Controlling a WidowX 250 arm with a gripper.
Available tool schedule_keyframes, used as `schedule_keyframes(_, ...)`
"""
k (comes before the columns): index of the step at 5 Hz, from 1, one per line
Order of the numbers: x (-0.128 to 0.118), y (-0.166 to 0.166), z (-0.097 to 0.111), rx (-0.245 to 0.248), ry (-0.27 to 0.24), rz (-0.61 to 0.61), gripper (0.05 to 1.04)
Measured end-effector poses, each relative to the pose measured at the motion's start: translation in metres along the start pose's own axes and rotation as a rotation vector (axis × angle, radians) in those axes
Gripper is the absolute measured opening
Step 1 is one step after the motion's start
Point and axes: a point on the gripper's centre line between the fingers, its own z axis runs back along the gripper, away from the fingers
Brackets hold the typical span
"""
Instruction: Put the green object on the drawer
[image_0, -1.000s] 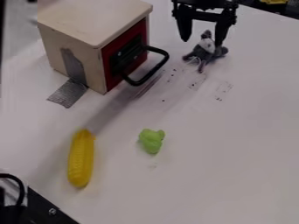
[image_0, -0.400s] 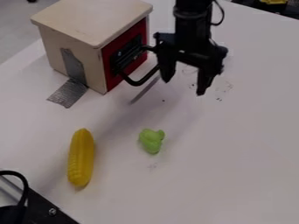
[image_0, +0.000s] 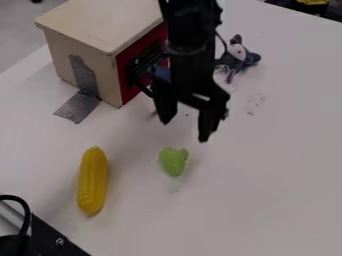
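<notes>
Green object sits on the white table, free of the gripper, roughly mid-view, yellow corn well apart off toward the view's left. Gripper fingers are spread, nothing between them, tips hanging up-view of the object. Key relation: object lies just down-view of the tips, a touch toward the view's left of the gap's middle, near, apparently lower too; exact height gap can't tell. Object's long axis runs roughly up-down in view, knobby end toward gripper, narrower end away. Finger line slants from upper left to lower right, so it crosses that axis obliquely. Next move likely a short shift down-view plus lowering, maybe a slight wrist turn to squeeze across the narrow width. Wooden drawer box, the likely goal, stands up-view and left, opposite way from the grasp.
</notes>
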Motion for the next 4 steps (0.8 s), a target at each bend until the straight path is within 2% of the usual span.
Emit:
schedule_keyframes(1,-0.008,0.002,-0.01,0.011,0.013,-0.007,0.999)
schedule_keyframes(2,-0.011,0.013,-0.038,0.0,0.077,0.01,0.999)
schedule_keyframes(3,-0.007,0.016,-0.05,-0.005,0.104,0.027,0.998)
schedule_keyframes(4,0.001,0.015,-0.052,0.0,0.107,0.035,0.952)
